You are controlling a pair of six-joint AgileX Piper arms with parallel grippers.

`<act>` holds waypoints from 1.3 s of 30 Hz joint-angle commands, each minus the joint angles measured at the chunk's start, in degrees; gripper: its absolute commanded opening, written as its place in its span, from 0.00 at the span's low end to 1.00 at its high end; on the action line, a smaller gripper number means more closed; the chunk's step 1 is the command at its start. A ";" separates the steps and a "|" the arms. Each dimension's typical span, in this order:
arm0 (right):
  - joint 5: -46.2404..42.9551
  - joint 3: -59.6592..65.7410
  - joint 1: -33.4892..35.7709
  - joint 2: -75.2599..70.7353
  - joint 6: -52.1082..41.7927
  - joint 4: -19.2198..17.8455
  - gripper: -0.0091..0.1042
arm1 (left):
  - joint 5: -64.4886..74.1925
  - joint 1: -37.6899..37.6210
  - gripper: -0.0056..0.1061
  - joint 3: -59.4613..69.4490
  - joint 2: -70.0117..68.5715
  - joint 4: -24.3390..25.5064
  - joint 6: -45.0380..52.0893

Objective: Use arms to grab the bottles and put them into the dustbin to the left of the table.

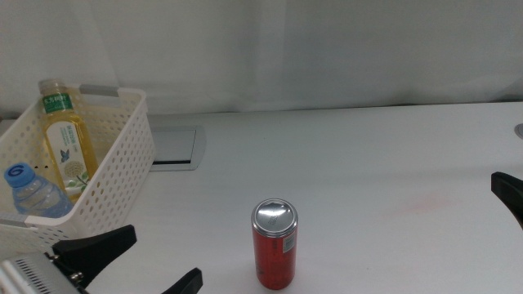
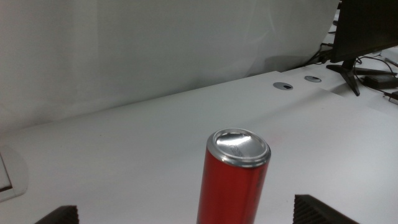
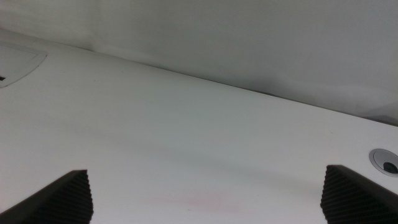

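While both claws gape empty, the yellow bottle [image 1: 67, 140] and blue-capped clear bottle [image 1: 34, 193] stand in the white dustbin [image 1: 122, 163].

You have one freestanding obstacle on the table [image 1: 368, 155]: a red can [image 1: 274, 245], upright near the front edge, directly ahead of the left gripper [image 1: 151, 261], whose jaws are spread wide, and apart from them. Bare tabletop lies on every side of the can.

The dustbin [image 1: 122, 155] occupies the left side; its perforated wall stands just beside the left gripper's upper jaw. Inside, the yellow bottle [image 1: 67, 139] leans against the far wall and the water bottle [image 1: 33, 194] sits beside it, taking up much of the visible interior.

The right gripper [image 3: 205, 199] faces open tabletop, with only a flush cable hole [image 3: 385, 160] off to one side.
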 commanded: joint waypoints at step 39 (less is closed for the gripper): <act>-0.51 0.28 -0.35 -0.15 -0.11 -0.09 0.99 | -30.00 -3.50 0.85 -6.38 48.82 25.48 -28.25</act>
